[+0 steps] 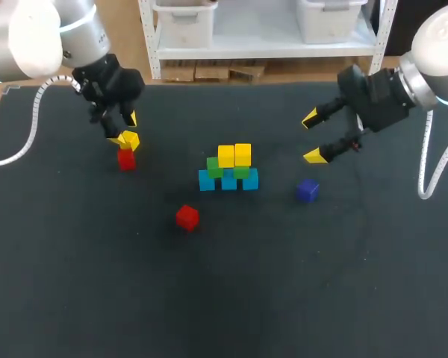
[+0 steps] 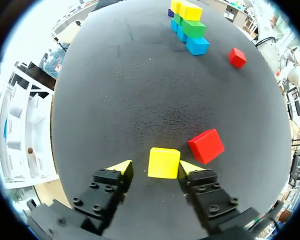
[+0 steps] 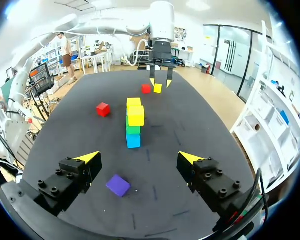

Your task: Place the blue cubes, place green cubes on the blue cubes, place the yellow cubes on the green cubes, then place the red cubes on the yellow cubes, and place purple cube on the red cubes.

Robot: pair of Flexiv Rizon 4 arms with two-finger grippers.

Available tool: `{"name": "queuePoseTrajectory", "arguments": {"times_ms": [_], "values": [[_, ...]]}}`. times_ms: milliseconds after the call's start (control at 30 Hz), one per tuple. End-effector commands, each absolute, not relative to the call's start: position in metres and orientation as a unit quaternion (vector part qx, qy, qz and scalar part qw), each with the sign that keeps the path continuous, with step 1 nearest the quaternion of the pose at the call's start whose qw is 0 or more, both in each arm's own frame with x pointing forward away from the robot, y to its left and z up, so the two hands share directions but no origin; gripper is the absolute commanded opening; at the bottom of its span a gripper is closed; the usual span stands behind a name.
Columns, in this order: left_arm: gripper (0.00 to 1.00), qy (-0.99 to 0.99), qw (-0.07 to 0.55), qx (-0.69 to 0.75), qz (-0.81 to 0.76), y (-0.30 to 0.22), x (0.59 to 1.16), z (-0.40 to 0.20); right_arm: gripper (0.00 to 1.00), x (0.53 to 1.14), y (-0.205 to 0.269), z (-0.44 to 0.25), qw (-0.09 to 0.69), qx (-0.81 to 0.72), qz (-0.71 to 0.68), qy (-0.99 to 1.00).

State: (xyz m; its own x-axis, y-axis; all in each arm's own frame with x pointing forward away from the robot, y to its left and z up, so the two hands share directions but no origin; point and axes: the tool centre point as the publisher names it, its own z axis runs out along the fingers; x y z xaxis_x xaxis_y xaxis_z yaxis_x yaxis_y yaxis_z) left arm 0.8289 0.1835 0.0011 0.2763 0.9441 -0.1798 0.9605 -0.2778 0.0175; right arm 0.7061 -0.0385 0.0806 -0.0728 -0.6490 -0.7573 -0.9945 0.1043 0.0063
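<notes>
The left gripper [image 2: 155, 167] stands at the far left of the table [image 1: 97, 283] with its fingers spread around a loose yellow cube [image 2: 164, 162]; in the left wrist view one yellow tip looks to be against the cube's side while the other shows a clear gap, so nothing is pinched yet. A near red cube [image 2: 206, 146] sits just beside that cube, close to the touching finger; a far red cube [image 1: 187, 217] lies alone toward the front. Mid-table stands the stack: blue cubes [image 1: 228, 181] in a row, green cubes [image 1: 215, 168] on them, two yellow cubes [image 1: 234, 155] on top. The right gripper [image 1: 311, 138] hangs wide open above the table at the right, with the purple cube [image 1: 308, 190] on the cloth near it and untouched. The step in hand looks like taking the loose yellow cube. To do it well, centre the fingers first, so that closing squeezes the cube evenly rather than shoving it sideways into the near red cube; meet flat faces, not corners; close firmly and lift straight up before heading for the stack. The approach there wants care – come in from above and set down gently; a nudge could topple the yellow layer – and whether a free spot awaits this cube I cannot tell.
</notes>
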Motion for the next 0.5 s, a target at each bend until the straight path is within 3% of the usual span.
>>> {"name": "queuePoseTrajectory", "arguments": {"times_ms": [33, 67, 100, 167, 233, 267, 500], "values": [[0.47, 0.595, 0.059, 0.798, -0.067, 0.182, 0.826, -0.001, 1.0, 0.707, -0.039, 0.08, 0.308, -0.608, 0.282, 0.675], [0.46, 0.594, 0.059, 0.799, -0.068, 0.182, 0.825, -0.001, 1.0, 0.707, -0.039, 0.08, 0.308, -0.608, 0.282, 0.675], [0.35, 0.592, 0.058, 0.801, -0.069, 0.181, 0.824, -0.001, 1.0, 0.707, -0.039, 0.08, 0.308, -0.608, 0.282, 0.675], [0.33, 0.592, 0.058, 0.801, -0.069, 0.181, 0.823, -0.002, 1.0, 0.707, -0.039, 0.08, 0.308, -0.608, 0.282, 0.675], [0.08, 0.591, 0.058, 0.802, -0.07, 0.18, 0.822, -0.002, 1.0, 0.707, -0.039, 0.08, 0.308, -0.608, 0.282, 0.675], [0.0, 0.591, 0.059, 0.801, -0.07, 0.179, 0.822, -0.002, 1.0, 0.707, -0.039, 0.08, 0.308, -0.608, 0.282, 0.675], [0.0, 0.594, 0.067, 0.798, -0.071, 0.177, 0.812, 0.008, 1.0, 0.707, -0.039, 0.08, 0.308, -0.608, 0.282, 0.675]]}}
